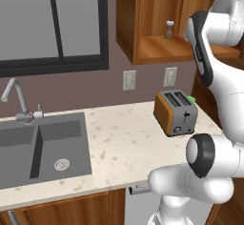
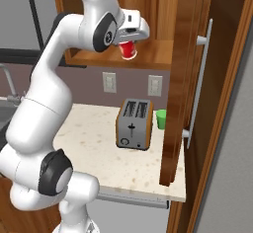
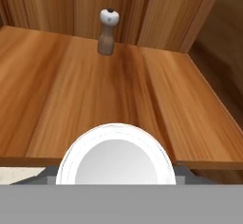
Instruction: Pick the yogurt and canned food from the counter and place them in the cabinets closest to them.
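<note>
Below and left of the raised arm, in the left base view, a toaster [image 1: 176,112] stands on the speckled counter [image 1: 119,143], and a pepper shaker [image 1: 168,29] stands on the open cabinet's shelf [image 1: 162,47]. From the right base view, the gripper [image 2: 129,43] grasps the red yogurt cup [image 2: 128,50], which hangs just beneath it at the shelf's front edge, well above the toaster and a green cup [image 2: 161,119]. Looking along the hand, the yogurt's white rim [image 3: 114,156] sits directly under the claw, with the shaker standing farther back on the shelf.
</note>
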